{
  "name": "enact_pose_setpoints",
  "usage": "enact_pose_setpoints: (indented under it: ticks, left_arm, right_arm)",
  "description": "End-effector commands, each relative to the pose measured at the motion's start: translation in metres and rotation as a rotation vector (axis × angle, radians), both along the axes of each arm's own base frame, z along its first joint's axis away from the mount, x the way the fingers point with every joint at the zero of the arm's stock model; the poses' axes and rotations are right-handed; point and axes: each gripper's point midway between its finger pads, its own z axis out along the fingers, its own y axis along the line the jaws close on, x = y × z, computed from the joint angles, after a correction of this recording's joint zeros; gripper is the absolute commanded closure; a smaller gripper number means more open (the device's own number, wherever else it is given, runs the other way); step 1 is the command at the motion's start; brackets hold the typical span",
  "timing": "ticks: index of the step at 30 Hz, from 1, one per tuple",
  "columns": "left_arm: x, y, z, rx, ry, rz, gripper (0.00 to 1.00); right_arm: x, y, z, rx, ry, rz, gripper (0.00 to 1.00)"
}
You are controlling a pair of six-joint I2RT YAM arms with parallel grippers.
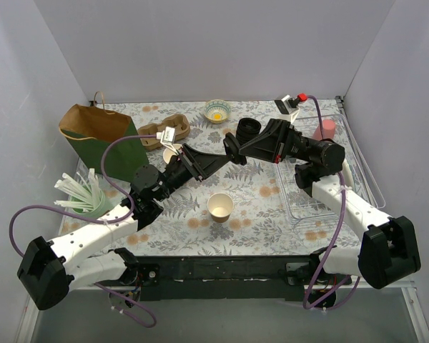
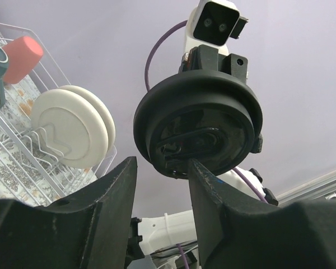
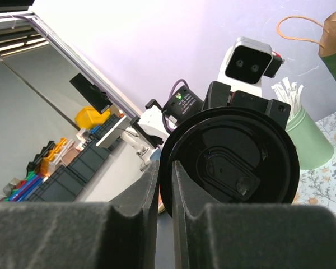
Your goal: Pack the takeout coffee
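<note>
**Paper cup**: brown outside, cream inside, upright and lidless on the floral counter, near the middle, toward the near edge. Neither arm touches it.

**Black lid**: off the cup, held in the air over the counter's middle, on the far side of the cup. Its top face, with the sip opening, faces the left wrist camera. Its underside faces the right wrist camera.

**Right gripper**: reaches in from the right. Jaws narrow, pinching the lid's rim between them.

**Left gripper**: reaches in from the left and meets the lid from the opposite side. Jaws parted, with the lid's lower edge dipping into the gap. The pictures do not show whether either jaw touches it.

**Stack of black lids**: just beyond the two grippers.

**Paper bag**: brown and green, open-topped, at the far left.

**Cardboard cup carrier**: just right of the bag.

**Small bowl**: something yellow inside, at the far centre.

**Green holder**: full of white sticks, at the left edge.

**Wire dish rack**: on the right side of the counter, holding white plates on edge. A pink cup is at its far end.
</note>
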Motion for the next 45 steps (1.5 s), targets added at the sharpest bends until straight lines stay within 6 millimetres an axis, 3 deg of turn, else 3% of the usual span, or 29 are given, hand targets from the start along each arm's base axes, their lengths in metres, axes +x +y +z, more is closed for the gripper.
enact_pose_setpoints:
  ticks: [1, 15, 25, 32, 35, 38, 39, 42, 45]
  left_arm:
    - [-0.002, 0.005, 0.027, -0.053, -0.053, 0.011, 0.61]
    - [0.003, 0.001, 0.018, -0.058, -0.02, 0.011, 0.64]
    - [0.003, 0.001, 0.02, -0.074, -0.015, 0.008, 0.8]
    - [0.004, 0.005, 0.017, -0.049, -0.012, 0.034, 0.96]
    - [0.002, 0.01, 0.016, -0.039, -0.017, 0.049, 1.0]
    - [0.005, 0.015, 0.009, 0.022, 0.01, 0.083, 1.0]
    - [0.007, 0.018, 0.014, 0.033, 0.01, 0.106, 1.0]
    - [0.008, 0.028, -0.004, 0.169, 0.055, 0.158, 1.0]
    - [0.004, 0.04, -0.023, 0.381, 0.105, 0.18, 1.0]
  right_arm:
    - [-0.045, -0.02, 0.028, 0.187, -0.335, 0.006, 0.82]
    - [-0.047, -0.021, 0.028, 0.201, -0.33, 0.013, 0.82]
    - [-0.046, -0.021, 0.026, 0.197, -0.319, 0.011, 0.8]
    - [-0.04, -0.017, 0.012, 0.146, -0.295, -0.014, 0.74]
    - [-0.039, -0.016, 0.005, 0.122, -0.281, -0.027, 0.68]
    - [-0.036, -0.016, -0.004, 0.081, -0.272, -0.044, 0.57]
    - [-0.038, -0.018, -0.005, 0.067, -0.28, -0.048, 0.49]
    - [-0.031, -0.023, -0.016, -0.003, -0.285, -0.093, 0.38]
    - [-0.007, -0.023, -0.042, -0.158, -0.207, -0.179, 0.25]
